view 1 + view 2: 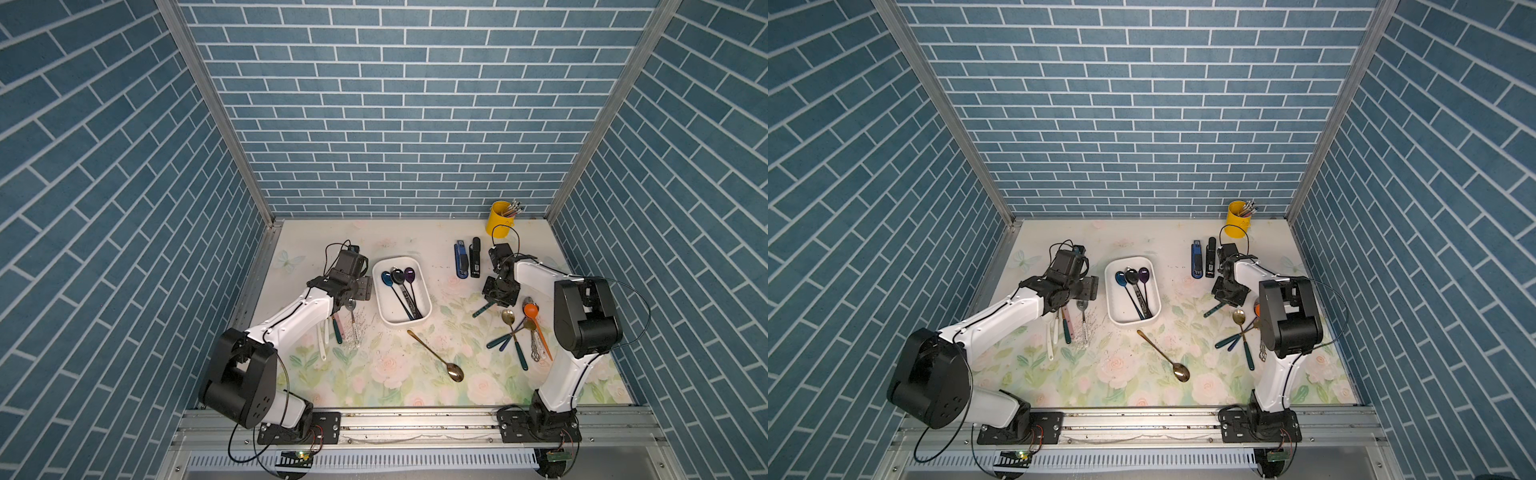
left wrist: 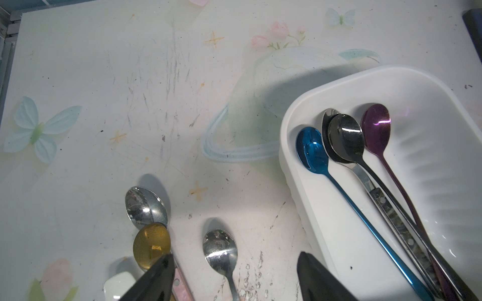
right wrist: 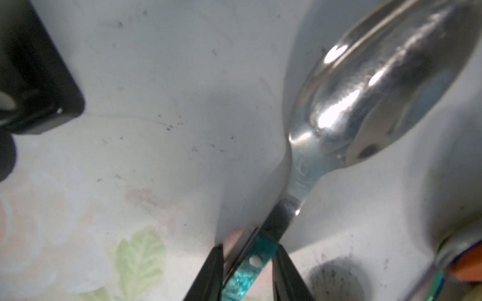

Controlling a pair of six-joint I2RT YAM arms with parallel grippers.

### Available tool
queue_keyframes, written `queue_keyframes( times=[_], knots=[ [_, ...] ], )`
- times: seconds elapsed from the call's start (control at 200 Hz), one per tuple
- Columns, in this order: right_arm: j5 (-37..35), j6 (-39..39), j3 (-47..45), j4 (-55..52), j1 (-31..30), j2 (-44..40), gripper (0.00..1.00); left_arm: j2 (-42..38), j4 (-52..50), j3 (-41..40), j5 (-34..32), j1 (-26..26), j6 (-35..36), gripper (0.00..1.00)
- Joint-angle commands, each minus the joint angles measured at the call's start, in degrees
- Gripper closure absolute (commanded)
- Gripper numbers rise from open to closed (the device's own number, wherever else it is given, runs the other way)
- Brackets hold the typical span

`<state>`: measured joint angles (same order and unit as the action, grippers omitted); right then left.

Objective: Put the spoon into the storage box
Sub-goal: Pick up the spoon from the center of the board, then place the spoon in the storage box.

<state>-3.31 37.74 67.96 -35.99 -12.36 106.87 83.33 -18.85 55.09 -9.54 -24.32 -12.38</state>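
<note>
**Right arm down on the teal-handled spoon, left arm idling by the box**

You are looking at the right arm reaching from its front-rail base toward the back. Its forearm is sloping down and its wrist is folded, so the right gripper (image 3: 249, 247) is pointing at the table (image 1: 374, 374) just in front of the black stapler (image 1: 475, 257).

Its fingers (image 3: 208, 271) are standing on either side of the teal-handled spoon (image 3: 365, 91), high on the handle just below the steel neck. One finger is touching the handle. A thin pale strip is showing beside the other, so you cannot tell whether the grip is firm.

In both top views the handle (image 1: 484, 309) is poking out from under the wrist, well apart from the storage box (image 1: 422, 291), which is sitting mid-table between the arms.

The left arm is stretching back and inward from its base. The left gripper (image 2: 236, 255) is hovering just beside the box wall nearest it, jaws spread wide and holding nothing. A silver spoon (image 2: 224, 263) is lying on the table beneath the gap.

The box is holding a blue spoon (image 2: 311, 151), a black spoon (image 2: 345, 138) and a purple spoon (image 2: 375, 127).
</note>
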Motion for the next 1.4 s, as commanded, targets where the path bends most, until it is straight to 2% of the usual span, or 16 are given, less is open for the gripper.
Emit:
queue_keyframes(
  times=[0.0,0.405,0.66,0.805,0.905,1.12,1.24,1.395],
  knots=[
    [1.86,1.29,-3.83,1.25,0.24,2.21,0.71,1.17,-1.89,1.69,-1.13,-0.22,-0.10,0.20],
    [2.42,1.49,-6.26,3.11,0.49,-1.15,0.87,1.21,-2.63,2.68,-0.36,-0.21,-0.45,0.20],
    [-1.89,-1.24,-4.64,1.37,0.26,-6.77,0.92,3.58,-6.52,6.03,-0.58,-0.08,-2.40,0.20],
    [-4.84,-3.94,-2.75,-1.87,0.01,-10.67,0.92,5.34,-7.55,7.01,2.86,1.59,-4.75,0.20],
    [-5.30,-5.45,-1.43,-3.72,-0.71,-13.19,0.92,6.80,-8.04,7.35,8.35,4.16,-6.67,0.20],
    [-3.76,-10.47,7.76,-9.21,-6.73,-12.73,0.92,7.78,-6.82,5.76,17.30,9.91,-11.43,0.20],
    [-2.15,-13.25,14.06,-10.95,-11.16,-7.76,0.92,7.22,-5.70,3.72,21.07,12.12,-14.23,0.20],
    [0.78,-13.77,23.96,-11.58,-17.04,-0.98,0.92,5.20,-4.97,0.28,22.59,13.22,-16.05,0.21]
  ],
)
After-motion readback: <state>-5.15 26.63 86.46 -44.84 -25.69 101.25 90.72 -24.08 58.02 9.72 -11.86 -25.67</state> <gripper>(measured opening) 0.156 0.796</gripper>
